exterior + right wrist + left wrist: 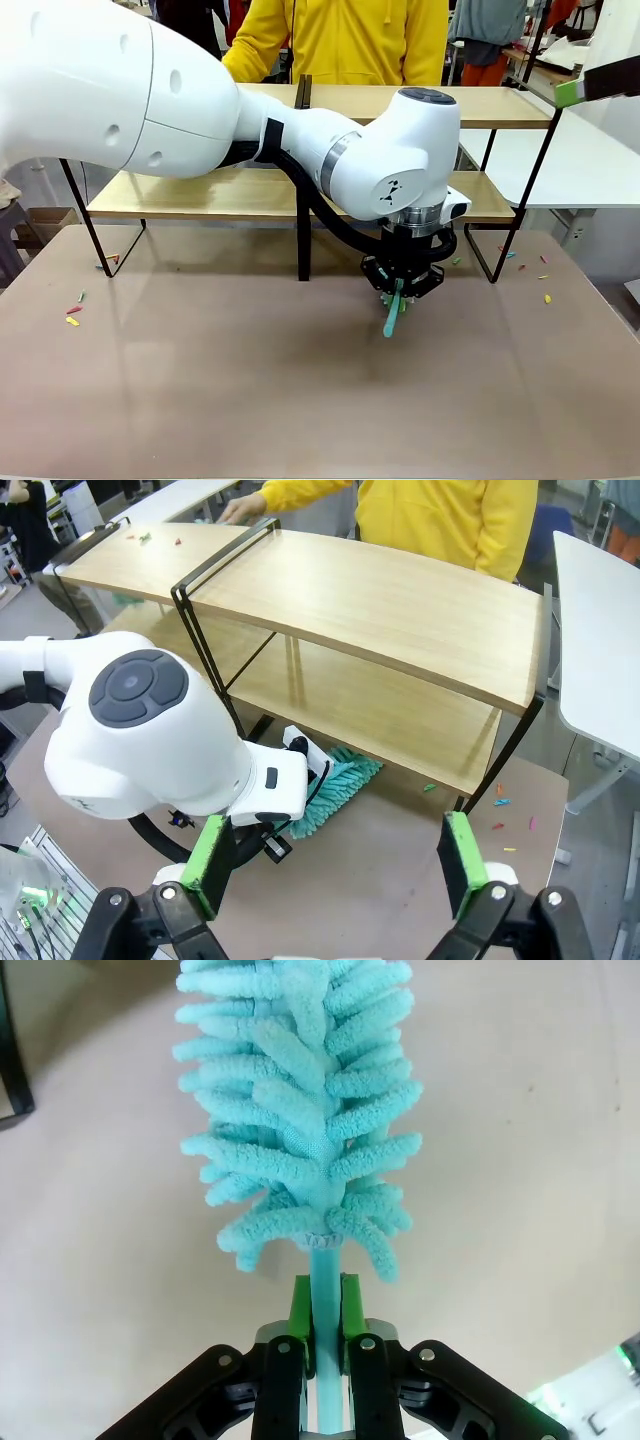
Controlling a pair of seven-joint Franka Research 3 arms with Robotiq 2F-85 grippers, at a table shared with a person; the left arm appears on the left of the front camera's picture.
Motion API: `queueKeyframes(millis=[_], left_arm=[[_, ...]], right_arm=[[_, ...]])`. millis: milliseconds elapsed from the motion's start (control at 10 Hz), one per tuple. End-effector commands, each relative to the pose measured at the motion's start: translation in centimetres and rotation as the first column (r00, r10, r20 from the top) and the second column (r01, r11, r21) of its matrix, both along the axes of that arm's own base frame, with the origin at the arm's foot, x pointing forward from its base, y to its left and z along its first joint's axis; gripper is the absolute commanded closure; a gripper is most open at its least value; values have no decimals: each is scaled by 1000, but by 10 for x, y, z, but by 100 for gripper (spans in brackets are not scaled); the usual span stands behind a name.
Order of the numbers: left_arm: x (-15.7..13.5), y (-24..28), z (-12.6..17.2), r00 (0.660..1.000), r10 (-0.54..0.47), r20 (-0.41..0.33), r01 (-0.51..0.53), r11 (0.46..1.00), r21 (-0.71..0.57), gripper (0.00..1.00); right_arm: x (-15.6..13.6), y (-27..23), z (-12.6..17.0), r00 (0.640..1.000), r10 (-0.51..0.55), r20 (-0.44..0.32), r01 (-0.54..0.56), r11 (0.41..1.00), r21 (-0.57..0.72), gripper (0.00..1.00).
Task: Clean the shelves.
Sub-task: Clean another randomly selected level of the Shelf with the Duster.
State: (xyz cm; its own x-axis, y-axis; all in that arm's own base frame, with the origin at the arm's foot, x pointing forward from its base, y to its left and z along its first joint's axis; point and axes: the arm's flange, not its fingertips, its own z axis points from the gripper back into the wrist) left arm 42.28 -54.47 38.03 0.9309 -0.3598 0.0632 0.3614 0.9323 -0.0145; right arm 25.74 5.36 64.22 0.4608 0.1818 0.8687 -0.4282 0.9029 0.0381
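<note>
Left gripper (pixel 323 1335) clamped on the duster (pixel 300 1120) handle. Fluffy head runs straight out along the fingers, low over the table (pixel 200 380), tip toward the shelves (pixel 400 610) at the far edge, near the lower board. Right gripper (pixel 340 865) wide, empty, farther off.

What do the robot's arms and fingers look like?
The left arm is fat, round and shiny white, with a black cable looping along it. The left gripper and right gripper are black with green-padded fingers.
</note>
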Motion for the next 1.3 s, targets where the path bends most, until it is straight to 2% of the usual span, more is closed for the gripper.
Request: queueKeyframes(millis=[0, 300, 500, 700, 900, 1100, 1200], left_arm=[[12, 4, 5, 991, -123, -48, 127, 989, 71, 87], [16, 24, 19, 970, -241, -31, 241, 970, -27, 87], [21, 23, 18, 971, -238, -28, 236, 970, -56, 87], [29, 13, 17, 966, -255, -32, 255, 967, -14, 87], [36, 11, 21, 972, -234, -2, 234, 972, -14, 87], [46, 10, 24, 955, -295, -30, 295, 955, -8, 87], [49, 9, 26, 933, -351, -81, 350, 937, -19, 87]], right_arm=[[0, -1, 0, 1000, 9, -2, -9, 1000, 2, 0], [0, -1, 0, 1000, 9, -2, -9, 1000, 2, 0], [0, -1, 0, 1000, 9, -2, -9, 1000, 2, 0], [0, -1, 0, 1000, 9, -2, -9, 1000, 2, 0], [0, -1, 0, 1000, 9, -2, -9, 1000, 2, 0], [0, -1, 0, 1000, 9, -2, -9, 1000, 2, 0], [0, -1, 0, 1000, 9, -2, -9, 1000, 2, 0]])
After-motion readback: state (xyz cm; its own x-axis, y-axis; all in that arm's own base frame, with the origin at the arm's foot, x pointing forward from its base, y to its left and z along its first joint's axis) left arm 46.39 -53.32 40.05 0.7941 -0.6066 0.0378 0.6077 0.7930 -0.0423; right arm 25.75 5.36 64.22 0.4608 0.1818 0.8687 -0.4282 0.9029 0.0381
